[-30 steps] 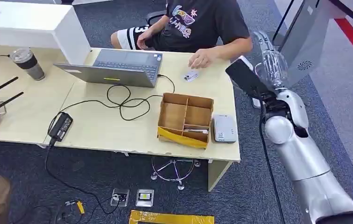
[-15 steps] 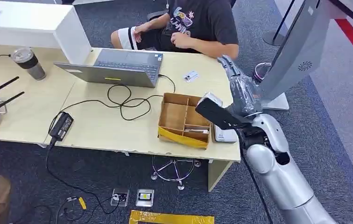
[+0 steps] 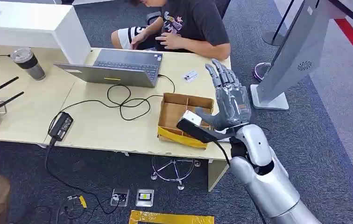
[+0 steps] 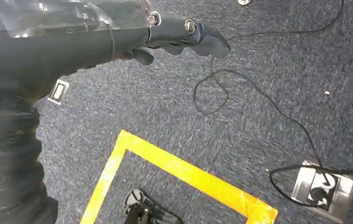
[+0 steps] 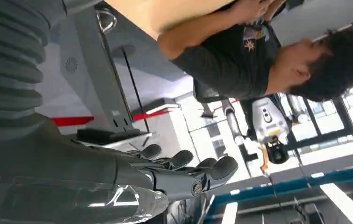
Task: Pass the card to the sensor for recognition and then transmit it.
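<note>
Hovering over the right end of the surface (image 3: 118, 128), the right hand (image 3: 228, 100) stood palm-out with its fingers (image 3: 221, 74) spread and straight, gripping nothing. From the right wrist view the same fingers (image 5: 198, 170) lay stretched out side by side with nothing between them. The wrist camera block on that arm covered part of the cardboard box (image 3: 177, 114), a brown divided tray with a yellow front strip, so the reader beside it could not be seen.

The card (image 3: 191, 76) lay flat on the surface, well apart from the hand, near the far edge and close to the seated person (image 3: 193, 28). It looked small, white and rectangular, with a dark mark on one part and a little printing too fine to read.

The left hand (image 4: 174, 35) hung over the blue carpet (image 4: 240, 121); its dark fingers (image 4: 207, 39) were extended with nothing in them.

Elsewhere on the surface were an open laptop (image 3: 118, 67), a looped black cable (image 3: 123, 100), a power brick (image 3: 61, 126) and a lidded cup (image 3: 27, 63).
</note>
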Controlling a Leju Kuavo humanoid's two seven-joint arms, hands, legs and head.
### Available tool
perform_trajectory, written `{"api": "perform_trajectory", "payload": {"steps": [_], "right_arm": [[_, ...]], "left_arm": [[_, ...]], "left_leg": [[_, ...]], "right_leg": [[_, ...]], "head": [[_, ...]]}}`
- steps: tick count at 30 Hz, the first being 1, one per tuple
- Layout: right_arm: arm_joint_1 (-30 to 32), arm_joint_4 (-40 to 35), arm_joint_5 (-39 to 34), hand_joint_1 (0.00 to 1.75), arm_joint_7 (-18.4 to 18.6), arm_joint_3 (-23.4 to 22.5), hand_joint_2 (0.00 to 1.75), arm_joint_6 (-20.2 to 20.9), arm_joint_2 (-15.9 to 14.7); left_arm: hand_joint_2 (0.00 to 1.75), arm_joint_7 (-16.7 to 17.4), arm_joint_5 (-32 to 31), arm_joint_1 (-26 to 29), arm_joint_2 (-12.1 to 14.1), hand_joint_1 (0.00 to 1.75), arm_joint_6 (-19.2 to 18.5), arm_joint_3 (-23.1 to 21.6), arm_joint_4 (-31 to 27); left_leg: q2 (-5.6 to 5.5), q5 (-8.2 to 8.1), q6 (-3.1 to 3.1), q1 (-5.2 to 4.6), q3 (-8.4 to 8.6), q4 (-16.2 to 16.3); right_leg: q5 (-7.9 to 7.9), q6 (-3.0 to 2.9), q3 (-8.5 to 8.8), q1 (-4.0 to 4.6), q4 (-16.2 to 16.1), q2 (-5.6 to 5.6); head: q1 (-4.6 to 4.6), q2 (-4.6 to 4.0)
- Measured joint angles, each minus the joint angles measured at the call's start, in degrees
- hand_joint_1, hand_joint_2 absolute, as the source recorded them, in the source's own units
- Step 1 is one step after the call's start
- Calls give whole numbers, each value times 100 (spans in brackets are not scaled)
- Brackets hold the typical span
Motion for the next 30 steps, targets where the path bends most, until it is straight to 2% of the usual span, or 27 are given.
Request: {"api": "perform_trajectory", "payload": {"steps": [11,19,30], "right_arm": [[5,1045,216,0,122,359,175,-110,363],[1,1539,216,0,175,418,175,-166,459],[-2,1832,208,0,168,483,175,-158,529]], "left_arm": [[175,0,5,13,-13,0,-46,0,0],[175,0,-4,13,35,0,-70,0,2],[175,0,11,20,63,0,-81,0,2]], "left_leg": [[-2,0,0,0,-5,0],[-2,0,0,0,-5,0],[-2,0,0,0,-4,0]], "right_leg": [[0,0,-1,0,0,-1],[0,0,-2,0,0,-1],[0,0,-2,0,0,0]], "head": [[0,2],[2,2],[2,2]]}}
